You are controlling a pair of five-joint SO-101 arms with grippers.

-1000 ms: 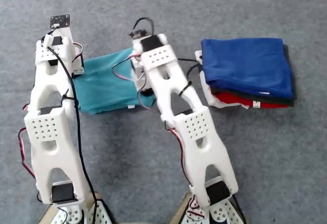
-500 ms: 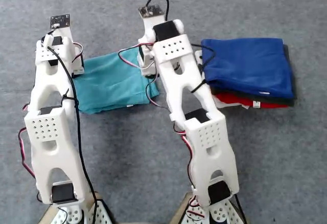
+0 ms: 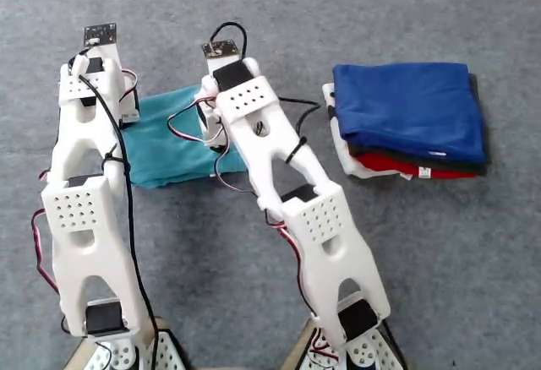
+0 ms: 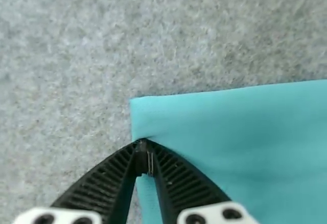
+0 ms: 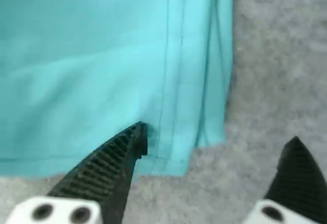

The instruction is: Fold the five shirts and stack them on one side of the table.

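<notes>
teal shirt (image 3: 169, 146) | long axis left-right | left claw (image 4: 143, 156) pinching its edge

Folded teal shirt (image 3: 169, 142) flat on table, left of centre. Folded shirt stack (image 3: 406, 116) well apart, right side: blue on top, dark, red, white under.

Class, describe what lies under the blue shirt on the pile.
Under the blue shirt, edges of a dark shirt, a red shirt and a white shirt stick out. Their middles are covered, so the folds cannot be seen.
</notes>
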